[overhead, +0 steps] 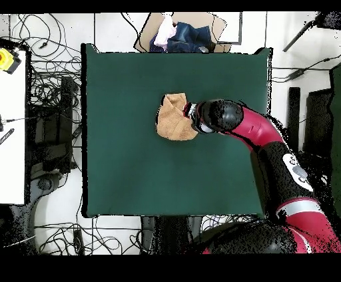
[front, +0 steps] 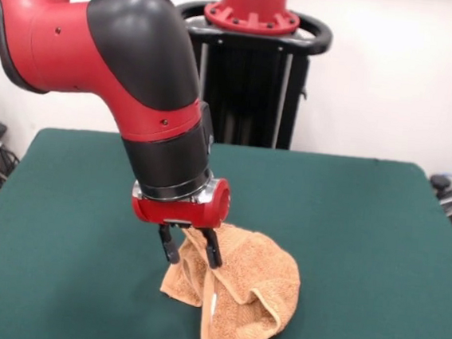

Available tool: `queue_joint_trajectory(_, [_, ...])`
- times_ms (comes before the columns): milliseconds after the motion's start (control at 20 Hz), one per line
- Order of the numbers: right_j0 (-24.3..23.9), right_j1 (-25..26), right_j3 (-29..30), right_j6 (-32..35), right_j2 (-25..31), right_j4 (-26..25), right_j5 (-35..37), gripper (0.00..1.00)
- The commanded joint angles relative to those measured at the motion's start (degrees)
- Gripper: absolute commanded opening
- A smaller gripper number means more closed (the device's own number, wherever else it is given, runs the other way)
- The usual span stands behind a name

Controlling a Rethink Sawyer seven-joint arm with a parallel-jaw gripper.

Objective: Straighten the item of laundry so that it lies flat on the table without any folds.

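The orange-tan towel [front: 250,296] lies crumpled in a heap near the table's middle, with folds and a white label strip showing. In the overhead view the towel [overhead: 173,120] sits near the middle of the dark green table [overhead: 126,159]. My gripper [front: 191,250] is down at the towel's upper left part. Its two black fingers [front: 169,246] stand apart with a raised fold of cloth between them. In the overhead view the gripper [overhead: 192,112] is at the towel's right edge, mostly hidden by the arm.
The green table [front: 364,231] spreads wide on all sides of the towel. The robot's black pedestal [front: 251,76] stands at the far edge. A cardboard box of clothes [overhead: 180,33] and cables [overhead: 46,100] lie off the table.
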Motion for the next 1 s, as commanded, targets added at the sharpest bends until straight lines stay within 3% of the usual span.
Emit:
queue_joint_trajectory(50, [1.3,-0.3,-1.3,-0.4,1.9,-3.1,-1.5,1.0])
queue_joint_trajectory(450, [2.2,-1.4,2.0,1.4,1.6,-2.7,-1.9,1.0])
queue_joint_trajectory(1000, [0.7,3.1,7.5,3.3,6.2,0.7,-6.5,1.0])
